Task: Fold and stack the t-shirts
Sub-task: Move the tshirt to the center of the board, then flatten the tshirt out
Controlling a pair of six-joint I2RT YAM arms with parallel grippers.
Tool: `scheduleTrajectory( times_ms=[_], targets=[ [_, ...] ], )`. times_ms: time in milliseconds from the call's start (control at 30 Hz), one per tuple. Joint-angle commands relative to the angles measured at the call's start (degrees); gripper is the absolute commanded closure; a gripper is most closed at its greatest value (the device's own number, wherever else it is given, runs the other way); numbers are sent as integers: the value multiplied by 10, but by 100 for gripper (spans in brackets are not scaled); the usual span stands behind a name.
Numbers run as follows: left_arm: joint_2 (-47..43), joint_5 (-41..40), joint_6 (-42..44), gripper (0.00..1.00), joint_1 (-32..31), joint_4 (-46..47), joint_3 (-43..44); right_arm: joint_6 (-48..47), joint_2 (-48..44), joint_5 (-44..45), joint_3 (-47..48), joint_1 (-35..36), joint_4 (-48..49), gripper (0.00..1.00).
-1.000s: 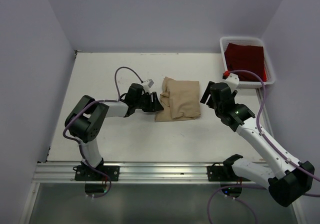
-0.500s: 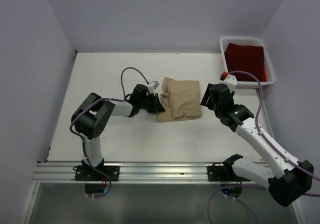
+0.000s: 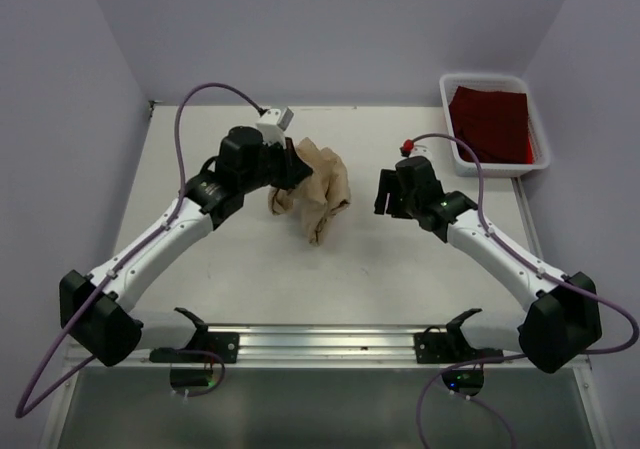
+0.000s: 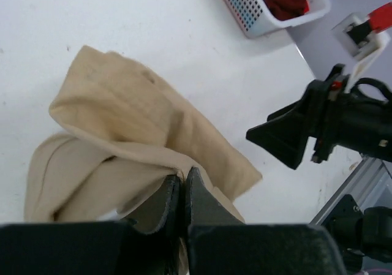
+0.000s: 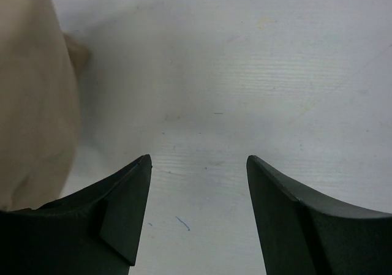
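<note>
The tan t-shirt (image 3: 312,194) hangs over the middle of the desk (image 3: 200,259), between the two arms, bunched into a loose, crumpled mass. The left claw (image 4: 182,186) is clamped together on a fold at the garment's upper left edge. The cloth hangs from that pinch, and its lower end hangs in the air above the desk. The right claw (image 5: 199,165) stands with its jaws apart and empty, just beside the shirt's right side, pointed at bare desk surface.

The dark red t-shirt (image 3: 490,119) lies inside the white bin (image 3: 452,87) at the far right corner, well apart from both claws.

Handling notes:
- The tan fabric is a matte, soft knit. It drapes in rounded folds with no stiffness, so it should be light and will sag from any single hold.
- One pinch point gathers the cloth. Two spaced holds along a hem or shoulder line would likely be needed to spread it flat.
- Take hold of an outer edge, not the layered middle, to avoid catching several plies.
- The bin wall is perforated rigid plastic, and the desk is smooth and white.
</note>
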Motion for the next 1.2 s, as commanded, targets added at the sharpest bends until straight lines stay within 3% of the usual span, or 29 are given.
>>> scheduleTrajectory(
  times_ms=[0,167,433,633,733,867,1033,1167],
  targets=[
    [-28,-24,36,100,0,-94,90,-14,6,-41,48,11,40,32],
    [-11,-28,67,100,0,-173,198,-13,7,-35,68,20,44,31],
    [-9,-12,72,100,0,-231,256,-17,37,-53,68,24,73,30],
    [-15,-30,87,100,-1,-338,427,-23,93,-7,96,24,94,28],
    [-26,-19,84,100,-1,-367,469,-28,144,-13,131,24,99,28],
    [-60,-24,76,100,-1,-376,432,-25,233,-76,183,25,102,28],
    [-118,-49,61,100,0,-356,320,-28,299,-148,203,37,113,28],
    [-139,-60,53,100,0,-362,311,-28,329,-179,192,49,119,28]
  ],
)
